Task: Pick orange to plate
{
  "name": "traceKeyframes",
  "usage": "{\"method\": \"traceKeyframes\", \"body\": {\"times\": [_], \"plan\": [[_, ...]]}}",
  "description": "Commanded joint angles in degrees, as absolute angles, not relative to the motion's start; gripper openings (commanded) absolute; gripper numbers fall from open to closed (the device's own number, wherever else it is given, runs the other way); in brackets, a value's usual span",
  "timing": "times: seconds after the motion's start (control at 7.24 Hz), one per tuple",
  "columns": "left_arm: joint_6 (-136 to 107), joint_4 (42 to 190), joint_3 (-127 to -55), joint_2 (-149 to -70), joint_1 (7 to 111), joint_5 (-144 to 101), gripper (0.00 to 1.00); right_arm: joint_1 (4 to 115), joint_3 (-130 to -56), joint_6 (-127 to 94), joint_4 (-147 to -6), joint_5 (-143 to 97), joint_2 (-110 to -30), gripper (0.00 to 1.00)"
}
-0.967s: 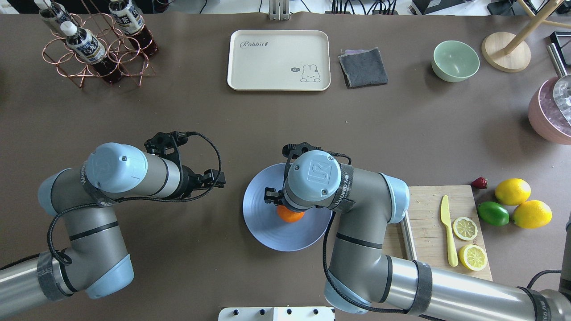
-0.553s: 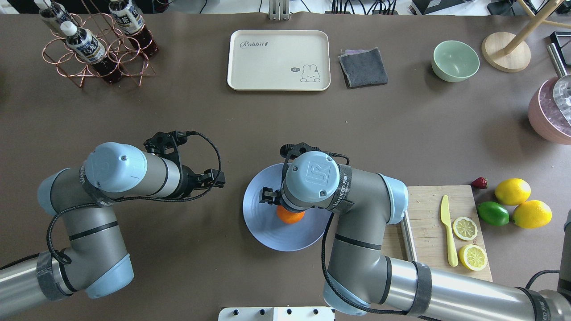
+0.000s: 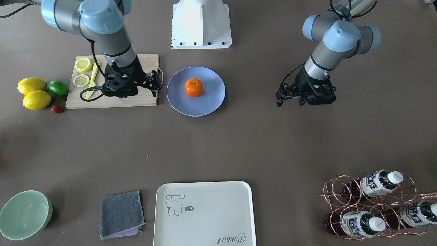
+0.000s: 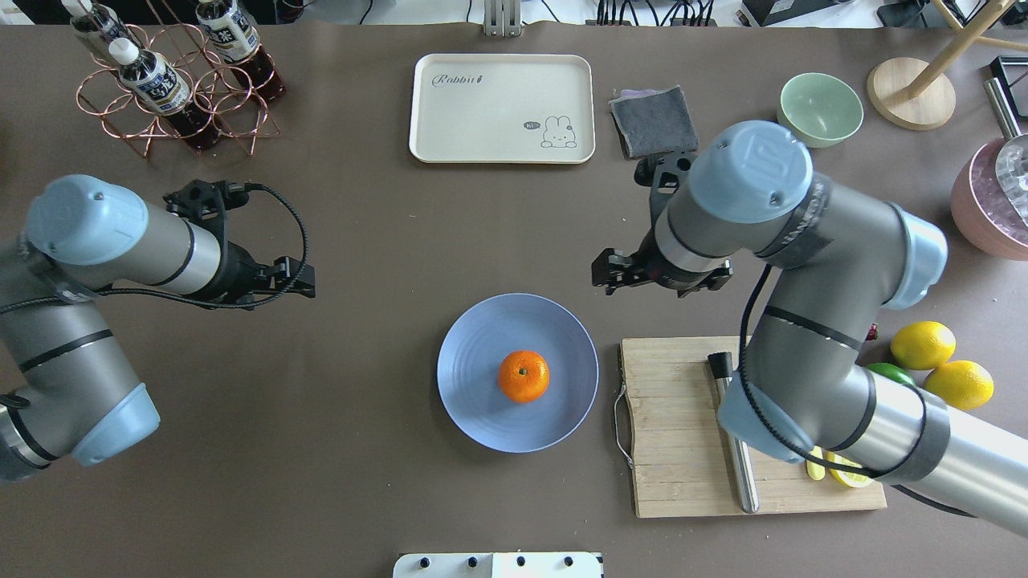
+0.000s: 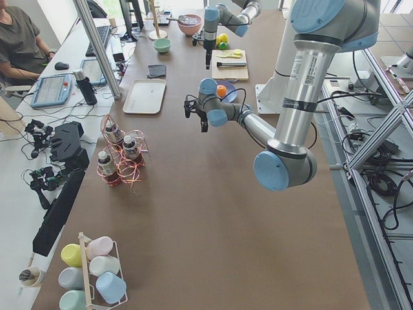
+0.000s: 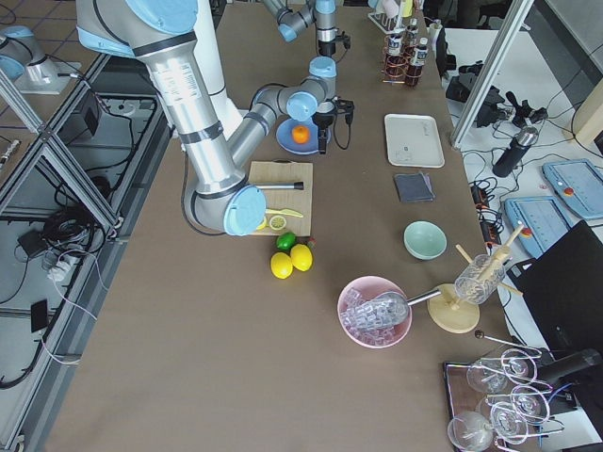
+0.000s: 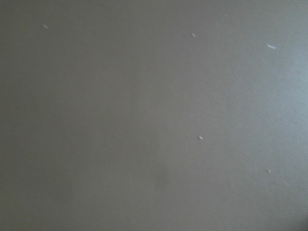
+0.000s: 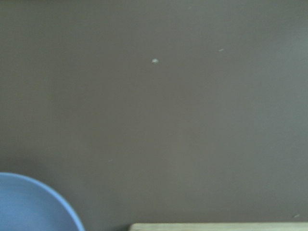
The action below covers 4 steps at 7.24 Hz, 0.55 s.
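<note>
The orange (image 4: 523, 376) sits free in the middle of the pale blue plate (image 4: 482, 417), also seen from the front as the orange (image 3: 194, 87) on the plate (image 3: 211, 99). My right gripper (image 4: 662, 273) hangs above bare table behind and to the right of the plate, points down and holds nothing. In the front view the right gripper (image 3: 124, 85) shows over the cutting board. My left gripper (image 4: 257, 281) hovers well left of the plate, its fingers hidden under the wrist. A corner of the plate (image 8: 29, 202) shows in the right wrist view.
A bamboo cutting board (image 4: 675, 425) with a metal-handled tool (image 4: 735, 449) lies right of the plate. Two lemons (image 4: 923, 345) and a lime (image 4: 887, 372) lie beyond it. At the back stand a cream tray (image 4: 502, 108), grey cloth (image 4: 652, 120), mint bowl (image 4: 819, 108) and bottle rack (image 4: 173, 80).
The right gripper has let go of the orange and pulled back up and to the right, off the plate. The left arm has swung away to the left. The orange stays on the plate.
</note>
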State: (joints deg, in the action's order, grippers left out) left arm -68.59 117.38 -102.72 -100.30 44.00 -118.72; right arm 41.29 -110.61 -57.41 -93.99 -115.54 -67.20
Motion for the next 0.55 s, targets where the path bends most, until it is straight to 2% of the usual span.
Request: {"method": "traceKeyframes", "body": {"times": [0.0, 0.14, 0.41], "plan": [[-49.9, 117.2, -101.5, -92.7, 58.7, -129.2, 0.97, 60.5, -110.1, -26.2, -94.5, -126.9, -79.8, 1.0], [-42.9, 117.2, -99.7, -90.2, 63.5, -132.1, 0.97, 69.4, -105.6, -10.4, -94.5, -130.4, -83.8, 1.0], [-30.1, 112.3, -99.1, -88.0, 74.7, -141.2, 0.97, 83.0, -93.6, 10.3, -94.5, -136.9, -86.0, 1.0]]}}
